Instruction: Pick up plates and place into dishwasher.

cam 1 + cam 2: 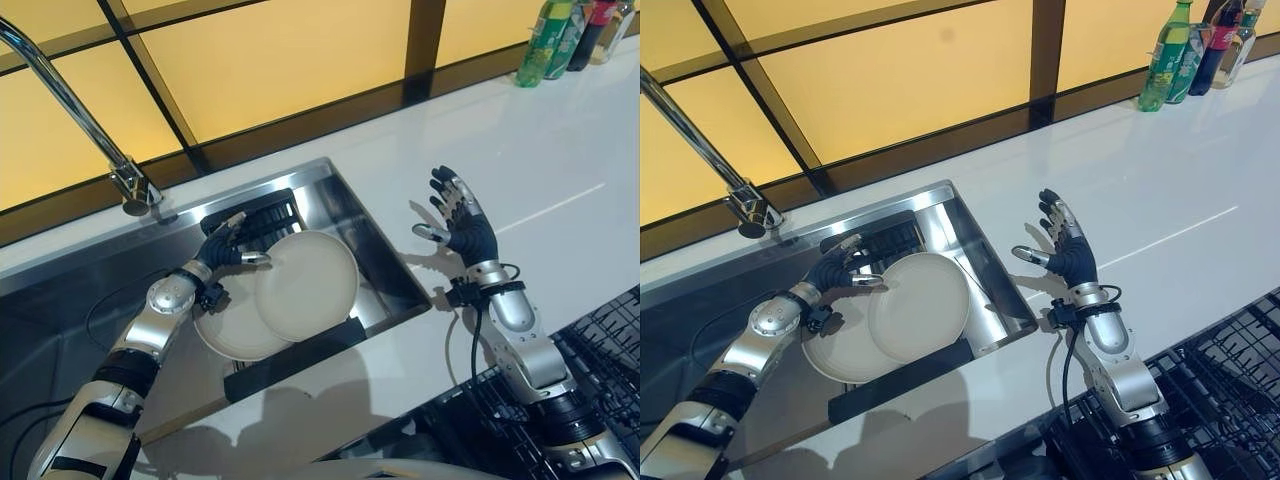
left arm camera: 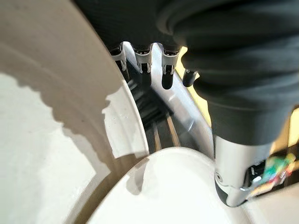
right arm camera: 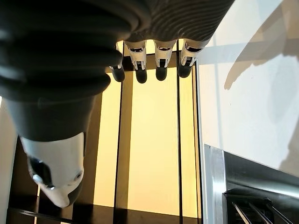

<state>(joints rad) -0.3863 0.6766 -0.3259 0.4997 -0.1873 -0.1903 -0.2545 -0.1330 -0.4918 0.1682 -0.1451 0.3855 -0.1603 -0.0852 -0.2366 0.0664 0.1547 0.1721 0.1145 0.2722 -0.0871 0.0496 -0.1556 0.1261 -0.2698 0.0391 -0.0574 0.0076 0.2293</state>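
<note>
Lower plate (image 1: 228, 335) half hidden under upper plate (image 1: 308, 285); faucet (image 1: 70, 105) cut off

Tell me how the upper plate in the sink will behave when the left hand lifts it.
The upper plate looks rigid and glazed, so probably slippery under the left hand. It overlaps the lower plate, so it may slide or clink. It looks ceramic, so likely breakable against the steel sink.

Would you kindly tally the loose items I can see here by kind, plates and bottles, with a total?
Plates: 2, overlapping in the sink, upper plate over lower plate.
Bottles: 4 at the counter's far right: two green bottles, dark bottle, clear bottle.
Total: 6.
</note>
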